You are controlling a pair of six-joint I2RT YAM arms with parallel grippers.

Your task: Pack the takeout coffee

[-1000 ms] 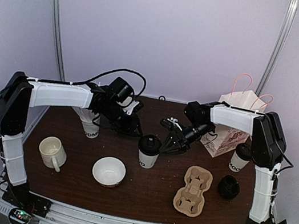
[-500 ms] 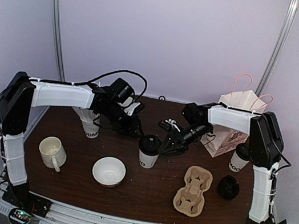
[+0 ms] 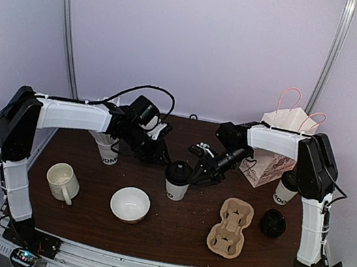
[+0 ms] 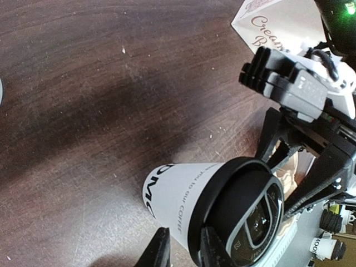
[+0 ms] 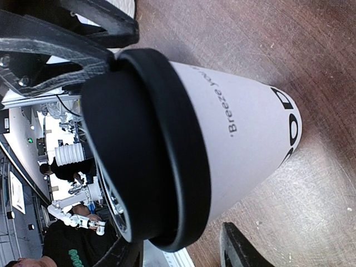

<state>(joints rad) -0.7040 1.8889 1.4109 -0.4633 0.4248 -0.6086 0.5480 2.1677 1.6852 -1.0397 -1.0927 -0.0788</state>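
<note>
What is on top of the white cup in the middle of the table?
A black lid sits on that cup. The lid covers the whole opening, so you cannot see whether there is any coffee inside.

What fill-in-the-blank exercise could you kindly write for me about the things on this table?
1. The middle takeout cup wears a ____ lid.
2. In the top view, the white mug stands to the ____ of the white bowl.
3. The cardboard carrier holds ____ cups.
4. The second lidded cup stands beside the paper ____.
Missing words: black; left; no; bag.
</note>
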